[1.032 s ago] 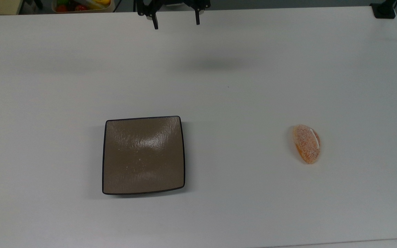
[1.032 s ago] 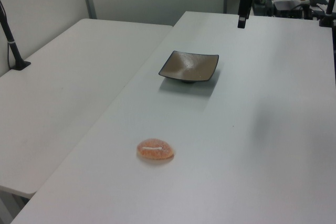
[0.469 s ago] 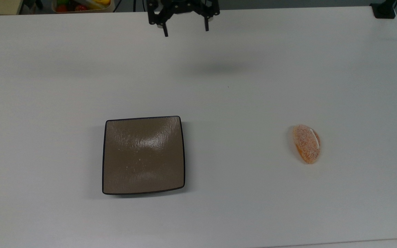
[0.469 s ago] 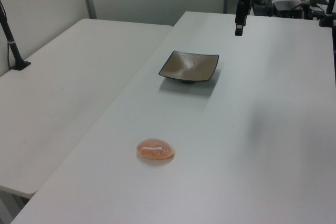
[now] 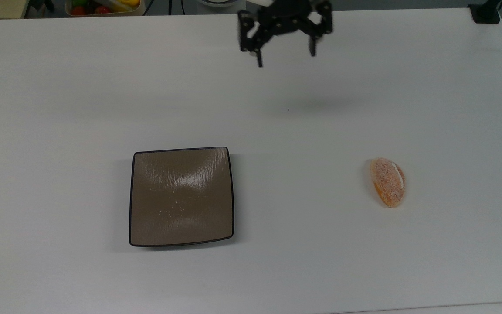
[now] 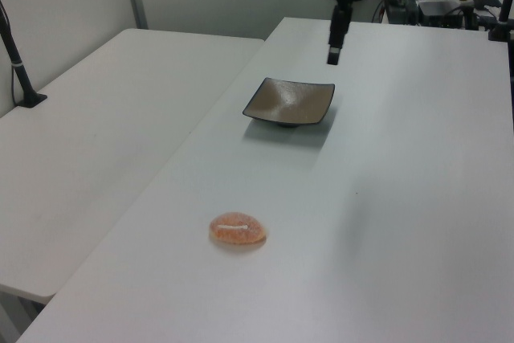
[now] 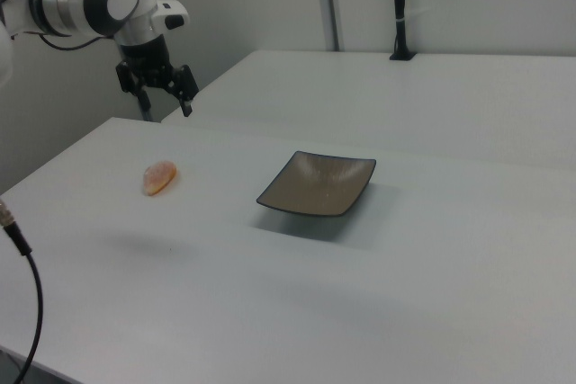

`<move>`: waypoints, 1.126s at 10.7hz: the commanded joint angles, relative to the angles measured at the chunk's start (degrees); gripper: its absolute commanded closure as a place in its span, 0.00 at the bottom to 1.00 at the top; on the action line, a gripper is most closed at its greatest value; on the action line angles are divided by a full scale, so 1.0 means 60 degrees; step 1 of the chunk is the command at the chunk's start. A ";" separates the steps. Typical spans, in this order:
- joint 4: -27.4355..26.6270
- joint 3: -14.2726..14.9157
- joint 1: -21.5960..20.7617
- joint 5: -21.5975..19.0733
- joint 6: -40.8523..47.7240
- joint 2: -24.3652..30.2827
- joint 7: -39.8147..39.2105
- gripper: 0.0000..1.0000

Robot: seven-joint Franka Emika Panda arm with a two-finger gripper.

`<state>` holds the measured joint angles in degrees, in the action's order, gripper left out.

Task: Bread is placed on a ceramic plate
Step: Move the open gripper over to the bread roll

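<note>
We list: bread (image 5: 388,182), lying on the white worktop (image 5: 303,244) toward the top view's right, well apart from the ceramic plate (image 5: 181,196). Plate bare, toward the top view's left. Gripper (image 5: 285,60), fingers spread and holding nothing, above the worktop's far side.

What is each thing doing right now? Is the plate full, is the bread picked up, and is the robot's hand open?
Bread: lying on the table, not held, apart from the plate.
Plate: flat on the table, nothing on it.
Gripper: in the air above the table, jaws open, holding nothing.
</note>
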<state>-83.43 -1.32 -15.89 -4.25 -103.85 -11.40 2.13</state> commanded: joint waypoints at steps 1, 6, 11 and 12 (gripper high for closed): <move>0.0926 0.0073 -0.0967 0.0151 -0.1405 -0.1159 0.1049 0.00; 0.0911 0.0059 -0.1834 0.0517 -0.4205 -0.2434 0.2019 0.00; 0.0955 0.0074 -0.2420 0.0547 -0.5657 -0.3591 0.2048 0.00; 0.0955 0.0074 -0.2508 0.0561 -0.5950 -0.3796 0.2048 0.00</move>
<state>-79.57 -1.41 -29.36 -1.96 -136.31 -30.77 12.84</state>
